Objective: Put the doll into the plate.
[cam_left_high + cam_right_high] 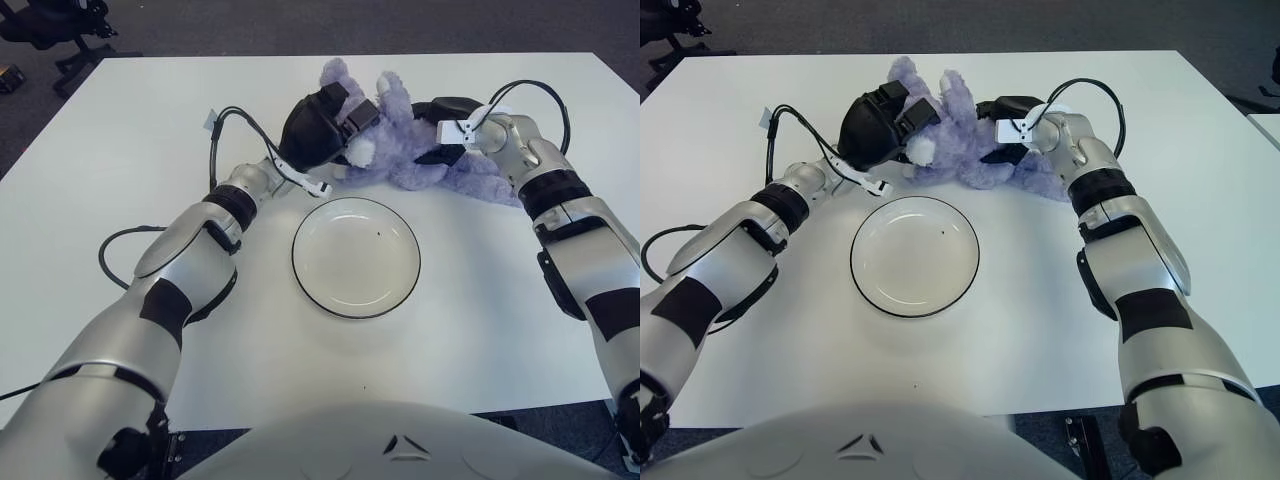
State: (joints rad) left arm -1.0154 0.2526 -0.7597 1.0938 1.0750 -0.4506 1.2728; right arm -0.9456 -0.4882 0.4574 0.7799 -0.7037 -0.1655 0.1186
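doll (400,140) beyond plate (356,257) | left hand (325,125), right hand (440,125) clasp it

Both head eyes look down; they share the table (120,150).

Both arms were clad in glossy silver-grey shells, interrupted by black bands at the joints and forearms. The black three-finger left hand (322,128) and the black right hand (444,118) were fitted with small white tags. Black cables were looped from each wrist. A pale grey torso cover (400,440) carried a small dark emblem.
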